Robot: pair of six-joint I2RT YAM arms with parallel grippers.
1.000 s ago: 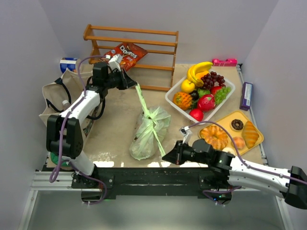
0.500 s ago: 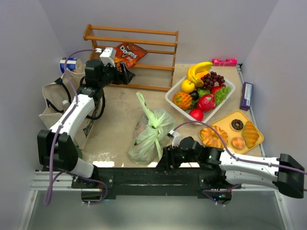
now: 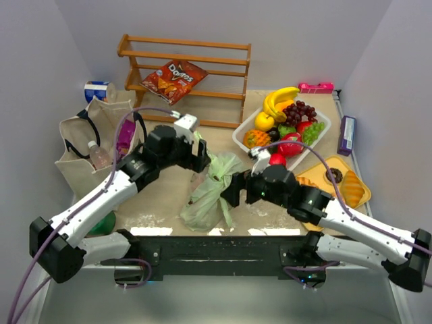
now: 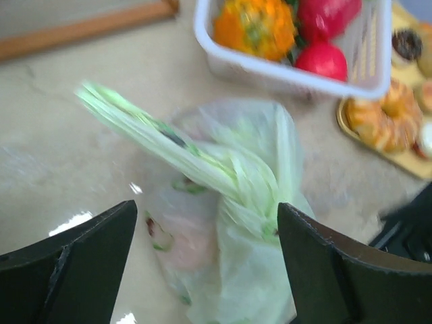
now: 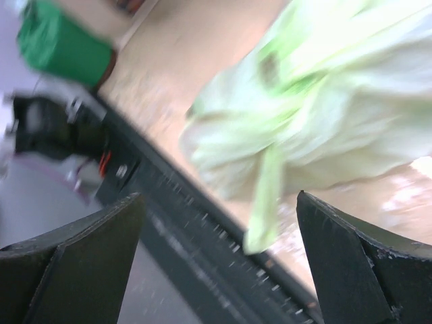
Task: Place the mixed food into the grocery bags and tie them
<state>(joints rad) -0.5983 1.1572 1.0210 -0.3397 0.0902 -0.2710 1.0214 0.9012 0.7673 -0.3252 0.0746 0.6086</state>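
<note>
As you read the table [image 3: 165,192] from its left edge, the beige tote [image 3: 74,152] comes first, standing open by the left wall, with black handles and a dark print too small to read; a clear water bottle [image 3: 99,156] and a purple packet [image 3: 125,135] poke up inside it; behind and to its right, a red snack bag [image 3: 174,77] lies on the wooden rack [image 3: 223,67], and its label reads "Doritos"; next you find your left gripper [image 3: 200,154] hovering over the upper end of the pale green plastic bag [image 3: 212,185], its fingers spread wide with nothing between them; the bag lies in the middle of the table near the front edge, thin and crinkly, its handles twisted into a knot on top with one loose tail pointing toward the rack; faint pinkish and green shapes show through the film, too blurred to name; your right gripper [image 3: 228,196] sits just beside the bag's right flank, jaws likewise wide apart and gripping nothing; farther right, a white basket [image 3: 317,135] holds bananas, grapes and red and orange fruit [image 3: 287,125], and a yellow tray [image 3: 361,196] of pastries lies near the right wall
</note>
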